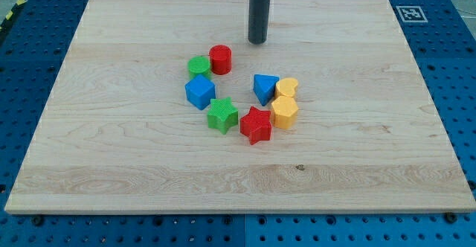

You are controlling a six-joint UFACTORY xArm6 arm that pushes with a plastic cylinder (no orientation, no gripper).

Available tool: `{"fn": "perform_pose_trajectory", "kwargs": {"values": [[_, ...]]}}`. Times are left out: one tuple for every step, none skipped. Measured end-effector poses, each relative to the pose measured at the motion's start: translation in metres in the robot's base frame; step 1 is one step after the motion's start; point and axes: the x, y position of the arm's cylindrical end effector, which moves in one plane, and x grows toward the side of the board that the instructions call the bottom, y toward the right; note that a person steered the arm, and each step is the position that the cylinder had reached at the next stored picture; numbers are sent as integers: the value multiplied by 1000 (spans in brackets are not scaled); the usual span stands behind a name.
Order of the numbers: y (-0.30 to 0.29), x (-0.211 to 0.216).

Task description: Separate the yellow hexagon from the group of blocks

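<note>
The yellow hexagon (285, 112) lies at the right end of a loose ring of blocks near the board's middle. It touches the red star (256, 124) on its left and the yellow heart (287, 88) above it. The blue triangle (265, 88) sits just left of the heart. On the ring's left side are the green star (222, 115), the blue cube (199, 91), a green round block (198, 66) and a red cylinder (220, 59). My tip (257, 42) rests on the board above the group, up and to the right of the red cylinder, touching no block.
The wooden board (111, 165) lies on a blue perforated table (461, 68). A black-and-white marker (411, 13) sits at the board's top right corner.
</note>
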Motion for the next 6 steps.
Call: {"fn": "perform_pose_trajectory", "kwargs": {"values": [[-31, -2], [-109, 15], [-168, 41], [-175, 66], [-166, 86], [-165, 118]]}}
